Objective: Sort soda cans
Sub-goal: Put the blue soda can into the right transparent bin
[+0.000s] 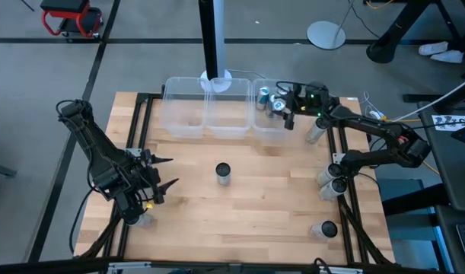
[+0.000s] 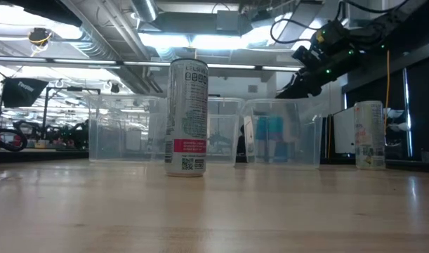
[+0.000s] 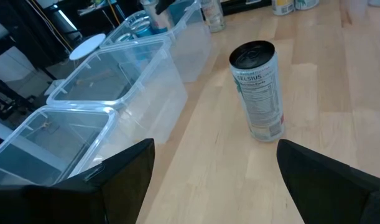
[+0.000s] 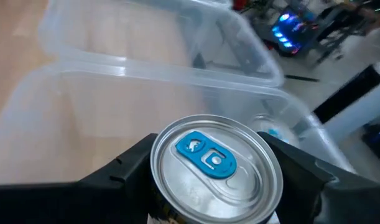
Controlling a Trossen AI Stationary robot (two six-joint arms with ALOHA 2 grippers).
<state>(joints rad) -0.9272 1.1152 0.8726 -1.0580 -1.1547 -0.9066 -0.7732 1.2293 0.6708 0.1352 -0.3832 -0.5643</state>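
The right gripper [image 4: 211, 186] is holding a silver, blue-tabbed metal soda can [image 4: 216, 169] above the right clear plastic bin [image 1: 272, 131]. Next it should be lowering and releasing it. The left gripper [image 1: 165, 173] is waiting, fingers spread and empty.

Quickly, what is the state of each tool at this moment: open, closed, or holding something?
Left tool: open, holding nothing, at the table's left side.
Right tool: closed on a silver metal can with a blue tab, over the clear plastic bins.

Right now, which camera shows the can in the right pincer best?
The right wrist view: the held can fills the frame, blue tab up, between the right pincer's fingers. The high view shows it small over the right bin. The low view shows only the arm there; the left wrist view misses it.
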